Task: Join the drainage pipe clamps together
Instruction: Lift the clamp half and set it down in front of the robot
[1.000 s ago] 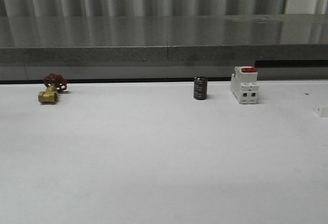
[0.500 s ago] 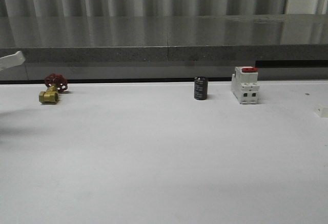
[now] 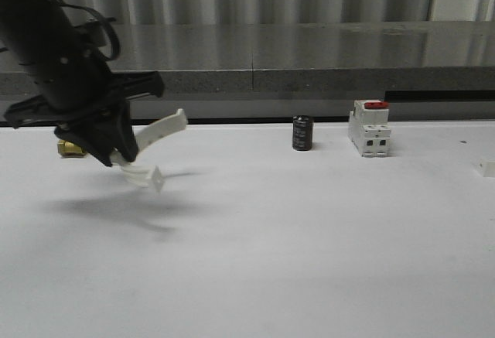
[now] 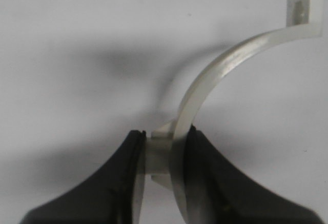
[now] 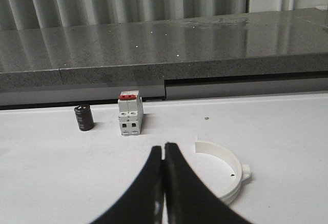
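**One clamp half aloft, its mate waiting**

Your left gripper [image 3: 124, 155] pinches one clamp half [image 3: 155, 148] above the tabletop's [image 3: 271, 237] far left, curve exposed for mating. The other half [image 5: 223, 170] lies just beside your closed, empty right gripper [image 5: 164, 183].

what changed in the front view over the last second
The left arm came in from the left, its left gripper shut on a white plastic semicircular clamp half, held above the white table; it now hides most of the brass valve. The black cylinder and the white breaker with red switch stayed put.
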`<action>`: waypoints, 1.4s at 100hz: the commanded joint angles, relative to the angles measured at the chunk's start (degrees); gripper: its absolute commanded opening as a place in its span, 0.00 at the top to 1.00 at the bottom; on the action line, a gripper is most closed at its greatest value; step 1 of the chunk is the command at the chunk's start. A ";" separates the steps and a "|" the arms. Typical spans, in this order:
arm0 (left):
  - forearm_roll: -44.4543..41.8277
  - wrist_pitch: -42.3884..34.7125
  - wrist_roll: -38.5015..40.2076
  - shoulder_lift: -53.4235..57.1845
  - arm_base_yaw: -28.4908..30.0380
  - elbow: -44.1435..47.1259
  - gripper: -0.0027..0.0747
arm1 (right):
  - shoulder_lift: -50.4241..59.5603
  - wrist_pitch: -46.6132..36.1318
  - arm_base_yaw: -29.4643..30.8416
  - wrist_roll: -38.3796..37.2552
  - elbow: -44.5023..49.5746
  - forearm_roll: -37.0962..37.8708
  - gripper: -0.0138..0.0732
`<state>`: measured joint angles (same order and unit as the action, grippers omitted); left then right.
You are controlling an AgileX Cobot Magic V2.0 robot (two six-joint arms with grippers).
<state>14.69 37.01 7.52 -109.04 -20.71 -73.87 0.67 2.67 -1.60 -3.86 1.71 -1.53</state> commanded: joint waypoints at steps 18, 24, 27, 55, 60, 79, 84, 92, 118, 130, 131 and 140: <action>-1.26 -3.44 4.14 -0.81 -3.65 -2.49 0.86 | 1.00 -4.61 0.07 0.15 -1.20 0.34 0.92; -1.26 -3.58 4.14 -1.24 -3.65 -2.49 0.86 | 1.00 -4.61 0.07 0.15 -1.20 0.34 0.92; -1.26 -3.58 4.14 -1.68 -3.65 -2.49 0.86 | 1.00 -4.61 0.07 0.15 -1.20 0.34 0.92; -1.26 -3.49 5.24 -3.20 -3.65 -2.62 0.85 | 1.00 -4.61 0.07 0.15 -1.20 0.34 0.92; -1.26 -3.49 5.24 -3.20 -3.65 -2.62 0.85 | 1.00 -4.61 0.07 0.15 -1.20 0.34 0.92; -1.30 -2.62 5.24 -3.20 -3.65 -2.62 0.72 | 1.00 -4.61 0.07 0.15 -1.20 0.34 0.92; -1.40 -2.49 5.24 -3.20 -3.65 -2.62 0.65 | 1.00 -4.61 0.07 0.15 -1.20 0.34 0.92; -1.39 -2.24 5.24 -3.20 -3.65 -2.62 0.50 | 1.00 -4.61 0.07 0.15 -1.20 0.34 0.92; -2.90 -3.39 5.24 -1.49 -3.65 -2.62 0.33 | 1.00 -4.61 0.07 0.15 -1.20 0.34 0.92; -3.20 -5.14 3.44 1.93 -3.65 -2.62 0.33 | 1.00 -4.61 0.07 0.15 -1.20 0.34 0.92; -3.34 -5.17 3.31 2.18 -3.65 -2.62 0.33 | 1.00 -4.61 0.07 0.15 -1.20 0.34 0.92; -6.73 -5.43 3.31 5.57 -2.99 -2.51 0.33 | 1.00 -4.61 0.07 0.15 -1.20 0.34 0.92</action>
<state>10.09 34.03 11.22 -109.94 -23.91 -75.23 0.67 2.67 -1.60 -3.86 1.71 -1.53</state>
